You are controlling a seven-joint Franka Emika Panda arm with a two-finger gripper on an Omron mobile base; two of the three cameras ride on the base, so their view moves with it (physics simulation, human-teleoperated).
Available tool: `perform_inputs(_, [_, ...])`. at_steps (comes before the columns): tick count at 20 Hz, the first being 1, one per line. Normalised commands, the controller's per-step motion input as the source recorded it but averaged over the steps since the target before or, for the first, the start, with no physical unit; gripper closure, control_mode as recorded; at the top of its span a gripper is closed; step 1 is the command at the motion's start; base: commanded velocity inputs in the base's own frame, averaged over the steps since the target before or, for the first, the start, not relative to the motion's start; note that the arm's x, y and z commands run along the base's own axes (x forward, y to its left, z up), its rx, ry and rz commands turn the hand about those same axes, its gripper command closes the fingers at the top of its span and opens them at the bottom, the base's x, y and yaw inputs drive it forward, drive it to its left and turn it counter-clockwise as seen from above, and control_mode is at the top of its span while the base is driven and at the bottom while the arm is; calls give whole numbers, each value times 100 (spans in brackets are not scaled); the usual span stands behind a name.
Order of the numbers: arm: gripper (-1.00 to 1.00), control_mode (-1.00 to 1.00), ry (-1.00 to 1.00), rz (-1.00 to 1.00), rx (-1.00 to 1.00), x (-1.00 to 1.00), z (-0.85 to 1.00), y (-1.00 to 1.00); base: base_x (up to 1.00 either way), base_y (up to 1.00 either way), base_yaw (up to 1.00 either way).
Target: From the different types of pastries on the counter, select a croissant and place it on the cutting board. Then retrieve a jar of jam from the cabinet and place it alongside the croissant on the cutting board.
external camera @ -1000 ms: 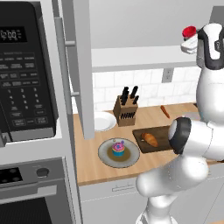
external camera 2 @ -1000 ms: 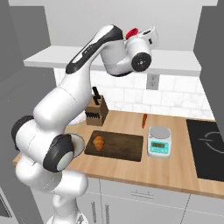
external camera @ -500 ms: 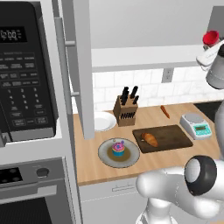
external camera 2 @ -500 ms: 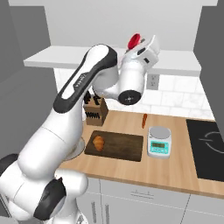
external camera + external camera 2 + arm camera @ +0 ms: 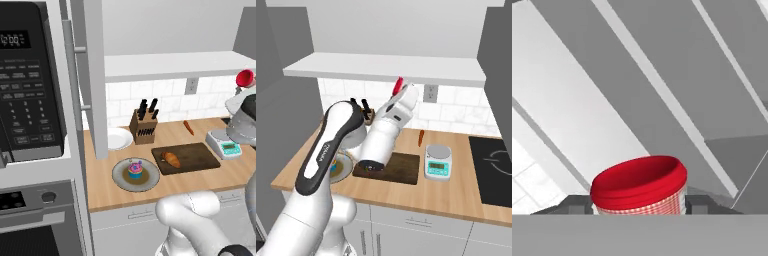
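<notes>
My gripper [image 5: 243,84] is shut on the jar of jam [image 5: 245,78], a small red-and-white checked jar with a red lid. It hangs in the air at the right, above the counter [image 5: 170,187] and below the cabinet shelf [image 5: 170,65]. In the right base view the jar of jam [image 5: 398,86] tips sideways at the end of the arm. The hand view has the jar of jam [image 5: 639,186] between the fingertips [image 5: 579,205]. The golden-brown croissant [image 5: 171,159] lies on the left part of the dark cutting board [image 5: 195,155].
A pink-frosted cupcake [image 5: 134,169] stands on a grey plate [image 5: 122,181] left of the board. Behind are a knife block [image 5: 143,127], a white plate [image 5: 118,138] and a carrot [image 5: 188,127]. A scale [image 5: 225,143] sits right of the board. A cooktop [image 5: 496,167] lies at the far right.
The arm has swung right and down from the cabinet, carrying the jar from shelf height to below the shelf. The croissant and board have not moved.
</notes>
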Motion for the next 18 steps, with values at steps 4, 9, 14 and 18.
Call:
perform_inputs(4, [100, -100, 36, 0, -17, -84, -54, 7, 0, 0, 0])
perform_inputs(9, [100, -100, 41, 13, -24, -27, -60, 0, 0, 0, 0])
perform_inputs(14, [100, -100, 34, 20, -15, 6, -47, -9, 0, 0, 0])
perform_inputs(18, [100, -100, 31, 17, -3, 29, -23, -13, 0, 0, 0])
